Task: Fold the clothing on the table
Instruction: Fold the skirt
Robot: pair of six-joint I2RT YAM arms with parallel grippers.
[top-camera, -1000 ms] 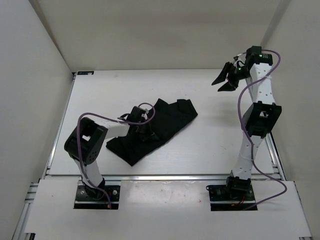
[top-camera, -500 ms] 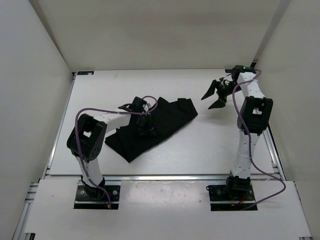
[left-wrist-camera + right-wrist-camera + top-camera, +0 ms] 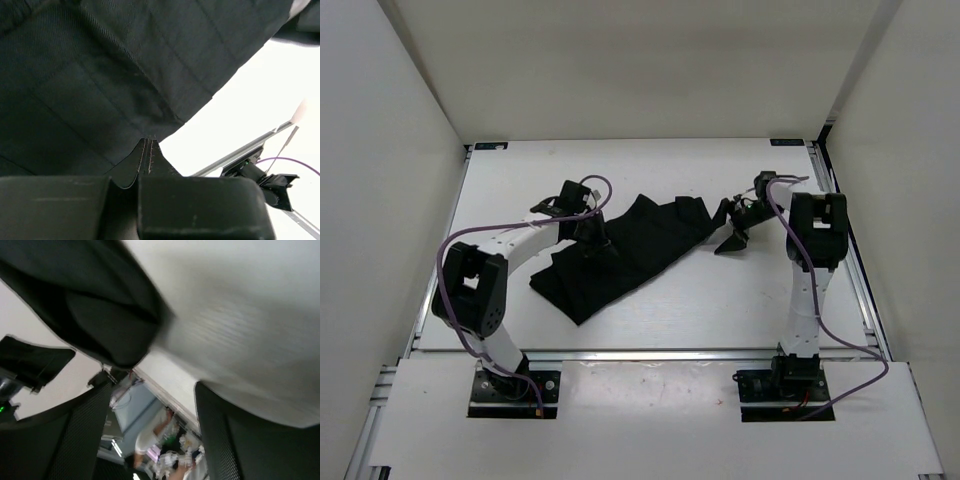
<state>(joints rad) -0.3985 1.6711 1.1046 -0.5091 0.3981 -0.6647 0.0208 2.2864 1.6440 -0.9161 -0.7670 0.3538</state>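
Swinging down, my right gripper (image 3: 725, 228) came beside the clothing (image 3: 645, 250), jaws wide; my left gripper (image 3: 594, 238) was shut above its fabric.

One piece of black clothing (image 3: 630, 255), one white table (image 3: 740, 300), two arms, a left arm (image 3: 475, 295) and a right arm (image 3: 815, 235), two grippers, the left gripper (image 3: 592, 232) and the right gripper (image 3: 726, 228) — and two purple cables (image 3: 470, 233).

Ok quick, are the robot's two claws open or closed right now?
Left gripper: shut, tips above the clothing, holding nothing.
Right gripper: open, holding nothing.
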